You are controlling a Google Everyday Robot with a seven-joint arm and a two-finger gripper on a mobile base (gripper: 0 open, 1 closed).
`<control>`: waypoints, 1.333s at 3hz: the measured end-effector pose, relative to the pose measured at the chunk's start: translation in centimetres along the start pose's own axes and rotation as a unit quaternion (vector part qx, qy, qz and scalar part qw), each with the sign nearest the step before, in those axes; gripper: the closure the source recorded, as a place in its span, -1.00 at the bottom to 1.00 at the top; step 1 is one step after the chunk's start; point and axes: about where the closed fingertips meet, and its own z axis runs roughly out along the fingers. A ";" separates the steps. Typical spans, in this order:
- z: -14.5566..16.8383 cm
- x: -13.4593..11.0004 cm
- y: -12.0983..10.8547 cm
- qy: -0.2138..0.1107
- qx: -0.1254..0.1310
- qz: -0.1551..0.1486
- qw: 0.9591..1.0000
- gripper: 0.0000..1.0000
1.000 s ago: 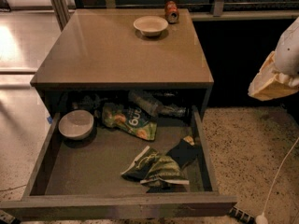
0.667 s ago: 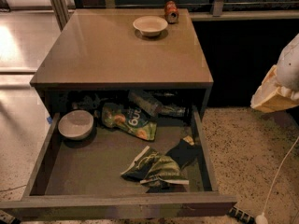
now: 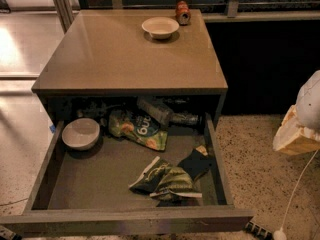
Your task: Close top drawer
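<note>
The top drawer point(image 3: 125, 219) of the grey-brown cabinet point(image 3: 130, 54) stands pulled far out toward me, its plain flat front along the bottom of the view. Inside lie a white bowl point(image 3: 80, 133) at the left, a green snack bag point(image 3: 137, 129), a crumpled green bag point(image 3: 167, 181), a dark packet point(image 3: 196, 164) and a plastic bottle point(image 3: 160, 111) at the back. My gripper point(image 3: 299, 126) shows as a white and tan shape at the right edge, well to the right of the drawer and touching nothing.
On the cabinet top stand a white bowl point(image 3: 160, 27) and a small red can point(image 3: 182, 12). A white cable point(image 3: 295, 194) lies on the speckled floor. A dark wall panel point(image 3: 265, 69) lies right of the cabinet.
My gripper has dropped lower along the right edge of the view. The drawer and its contents have not moved.
</note>
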 end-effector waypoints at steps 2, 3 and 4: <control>1.3 1.5 3.6 0.015 -0.037 -0.003 0.999 1.00; 2.5 1.7 5.1 0.003 -0.044 0.001 0.999 1.00; 5.2 2.2 8.2 -0.011 -0.063 0.004 0.998 1.00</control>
